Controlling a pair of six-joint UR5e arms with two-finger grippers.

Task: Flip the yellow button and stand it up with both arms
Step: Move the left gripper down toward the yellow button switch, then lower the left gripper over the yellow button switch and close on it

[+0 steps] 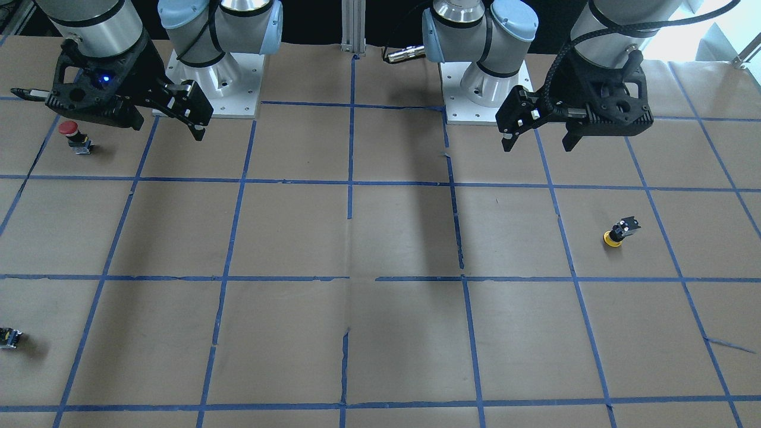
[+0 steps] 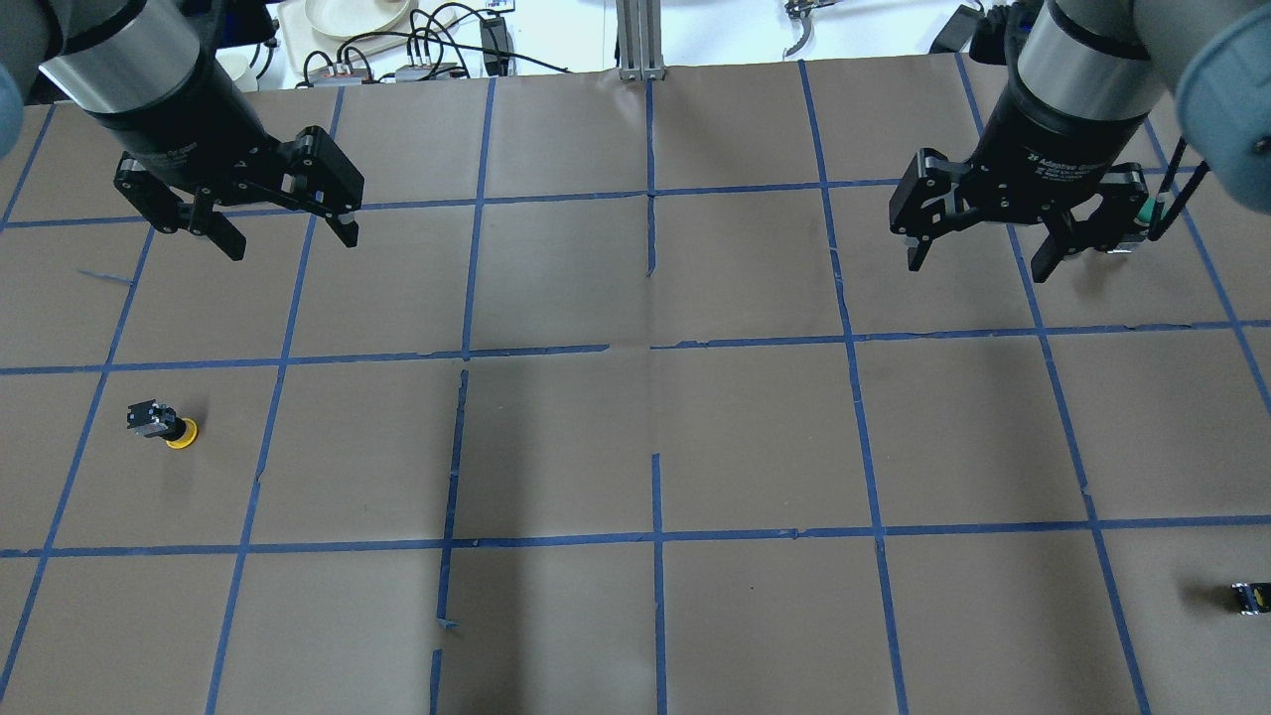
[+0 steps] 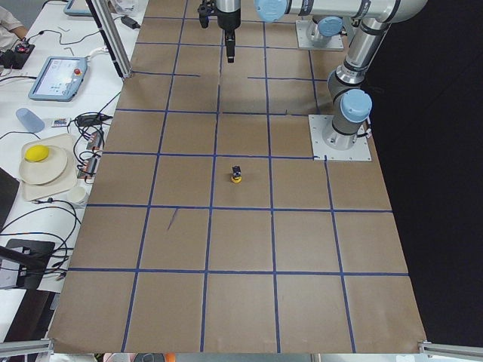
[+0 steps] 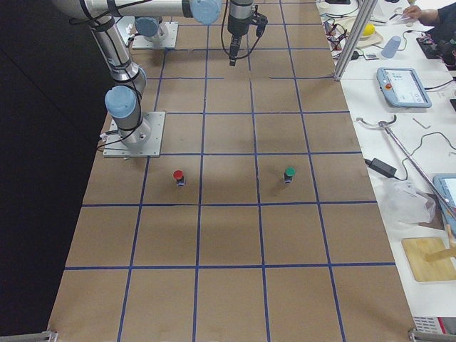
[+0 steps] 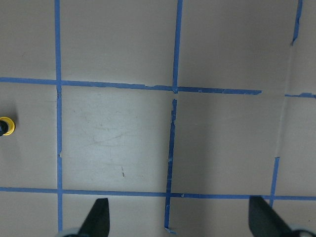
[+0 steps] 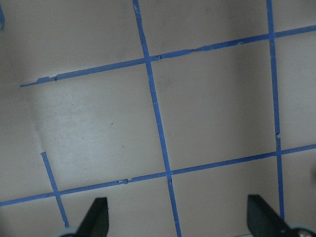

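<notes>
The yellow button rests cap-down on the brown paper, its black-and-grey body tilted upward. It also shows in the overhead view, in the exterior left view, and at the left edge of the left wrist view. My left gripper is open and empty. It hangs above the table, about as far from my base as the button and toward the table's middle. My right gripper is open and empty, high over the other half of the table.
A red-capped button stands near my right gripper. A green-capped button stands two cells from it. Blue tape lines grid the paper.
</notes>
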